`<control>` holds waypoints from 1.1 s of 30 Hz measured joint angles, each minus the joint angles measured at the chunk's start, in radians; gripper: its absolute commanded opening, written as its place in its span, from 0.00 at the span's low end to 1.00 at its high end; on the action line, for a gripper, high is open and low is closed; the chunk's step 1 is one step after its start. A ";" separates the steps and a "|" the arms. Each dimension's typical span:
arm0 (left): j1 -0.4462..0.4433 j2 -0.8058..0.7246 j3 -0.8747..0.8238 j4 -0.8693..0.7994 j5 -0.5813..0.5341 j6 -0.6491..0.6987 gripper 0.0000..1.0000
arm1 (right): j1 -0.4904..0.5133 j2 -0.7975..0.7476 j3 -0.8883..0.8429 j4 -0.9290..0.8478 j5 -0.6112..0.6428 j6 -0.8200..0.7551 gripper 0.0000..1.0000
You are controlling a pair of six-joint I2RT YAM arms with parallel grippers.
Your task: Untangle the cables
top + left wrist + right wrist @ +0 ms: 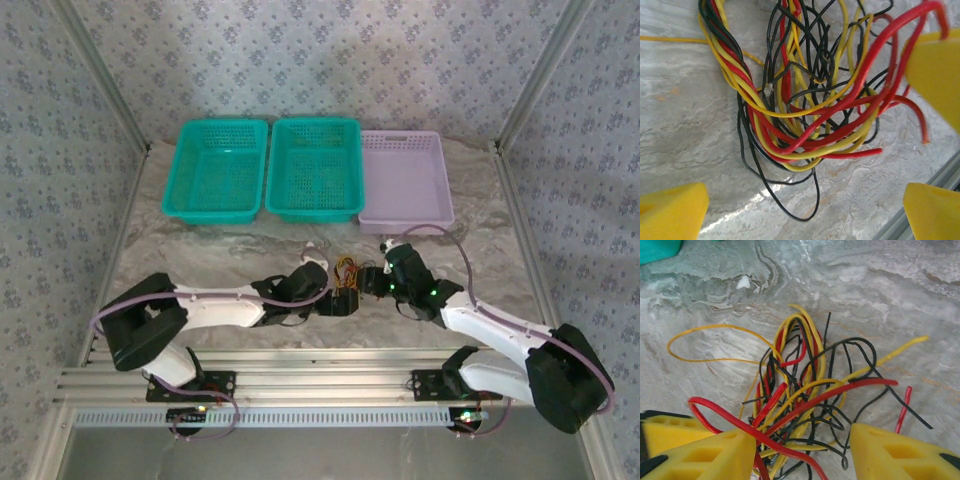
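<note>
Cables (346,268) heaped between wide-spread left gripper (802,215) and half-spread right gripper (800,435): pinching several at once risks tightening the snarl.

No legible text, labels, numbers or signs anywhere.

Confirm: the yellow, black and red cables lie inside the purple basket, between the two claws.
Wrong. The cables lie on the table, outside the purple basket, between the left claw and the right claw. The top external view shows it.
</note>
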 measured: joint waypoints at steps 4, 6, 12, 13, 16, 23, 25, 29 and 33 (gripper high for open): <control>0.000 0.058 0.010 0.027 0.007 0.003 0.96 | -0.014 0.000 0.001 0.021 -0.012 0.000 0.41; 0.000 0.069 0.020 0.040 0.011 0.003 0.95 | -0.023 0.000 0.001 0.029 -0.020 0.000 0.40; 0.002 0.115 0.061 0.043 0.011 0.019 0.91 | -0.041 0.009 0.002 0.051 -0.055 0.001 0.31; 0.003 0.120 0.065 0.041 0.009 0.023 0.90 | -0.042 0.013 0.002 0.055 -0.060 0.001 0.30; 0.009 0.135 0.086 0.021 0.007 0.038 0.84 | -0.047 0.024 0.002 0.063 -0.077 0.001 0.25; 0.033 0.163 0.111 0.003 0.019 0.069 0.67 | -0.054 0.029 0.002 0.076 -0.111 0.000 0.18; 0.041 0.179 0.121 0.013 0.019 0.080 0.59 | -0.057 0.029 0.002 0.077 -0.116 0.000 0.16; 0.062 0.206 0.139 0.037 0.015 0.104 0.48 | -0.063 0.029 0.002 0.092 -0.116 0.001 0.14; 0.067 0.208 0.140 0.042 0.016 0.124 0.33 | -0.068 0.029 0.007 0.097 -0.116 0.000 0.10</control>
